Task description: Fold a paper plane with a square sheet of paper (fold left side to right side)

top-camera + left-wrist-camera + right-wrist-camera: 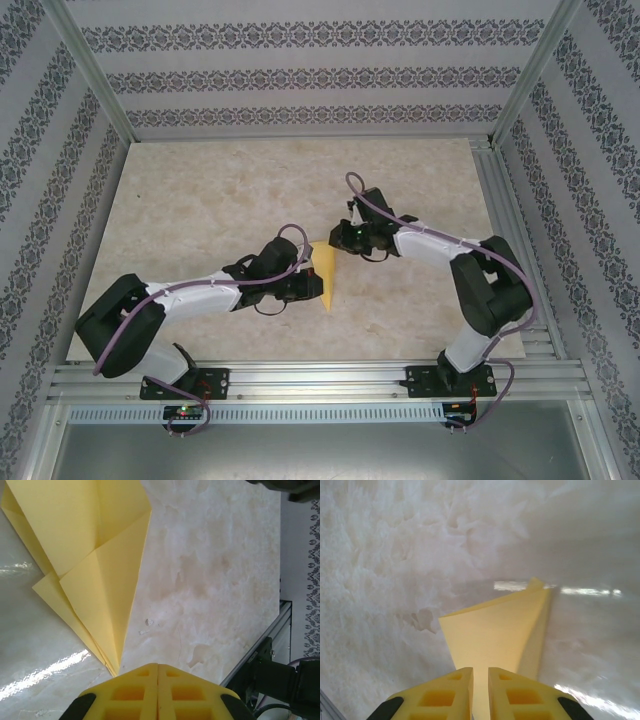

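Observation:
The square sheet of paper lies folded into a narrow yellow paper plane point(329, 275) on the table between the two arms, its sharp tip toward the near edge. In the left wrist view the paper plane point(95, 570) shows layered folds, and its tip ends just left of my left gripper point(158, 665). That gripper is shut with nothing between its fingers. My left gripper point(312, 287) sits beside the plane's lower left edge. My right gripper point(480, 669) is over the wide end of the plane point(492, 635), jaws a narrow gap apart, with paper showing below the gap. My right gripper point(343, 243) is at the plane's far end.
The marbled table top point(220, 200) stretches far and left of the arms. An aluminium rail point(320, 380) runs along the near edge, and another rail point(505, 230) borders the right side. Patterned walls enclose the space.

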Robot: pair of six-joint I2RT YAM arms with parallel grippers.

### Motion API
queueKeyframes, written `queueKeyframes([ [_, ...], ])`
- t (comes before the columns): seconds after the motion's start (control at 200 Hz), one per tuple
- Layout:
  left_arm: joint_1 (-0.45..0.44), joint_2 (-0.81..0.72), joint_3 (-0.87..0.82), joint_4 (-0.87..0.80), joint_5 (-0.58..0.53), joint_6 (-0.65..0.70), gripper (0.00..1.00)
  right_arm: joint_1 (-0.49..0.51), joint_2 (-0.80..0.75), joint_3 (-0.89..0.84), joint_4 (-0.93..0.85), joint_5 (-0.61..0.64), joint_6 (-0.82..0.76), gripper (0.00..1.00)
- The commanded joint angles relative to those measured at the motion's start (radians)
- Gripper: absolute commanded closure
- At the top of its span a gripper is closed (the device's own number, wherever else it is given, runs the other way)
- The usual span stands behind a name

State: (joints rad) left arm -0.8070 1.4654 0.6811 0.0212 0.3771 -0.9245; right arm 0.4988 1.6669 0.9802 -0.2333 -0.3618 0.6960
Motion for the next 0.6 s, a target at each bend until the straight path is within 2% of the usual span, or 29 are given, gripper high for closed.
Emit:
queueKeyframes([
  [0.0,-0.006,0.01,0.037,-0.024,-0.057,0.006,0.89,-0.02,-0.084,-0.037,-0.074,0.073,-0.056,0.78],
  [0.12,0.027,-0.009,0.034,-0.056,-0.083,-0.009,0.88,-0.011,-0.137,-0.046,-0.16,0.122,-0.093,0.74],
  [0.245,0.076,-0.108,-0.006,-0.124,-0.164,-0.022,0.84,0.046,-0.168,-0.038,-0.227,0.177,-0.096,0.69],
  [0.4,0.134,-0.292,-0.056,-0.313,-0.353,-0.048,0.73,0.186,-0.142,0.047,-0.356,0.314,-0.071,0.69],
  [0.594,0.149,-0.544,-0.076,-0.565,-0.61,-0.065,0.57,0.397,0.018,0.247,-0.58,0.515,-0.042,0.63],
])
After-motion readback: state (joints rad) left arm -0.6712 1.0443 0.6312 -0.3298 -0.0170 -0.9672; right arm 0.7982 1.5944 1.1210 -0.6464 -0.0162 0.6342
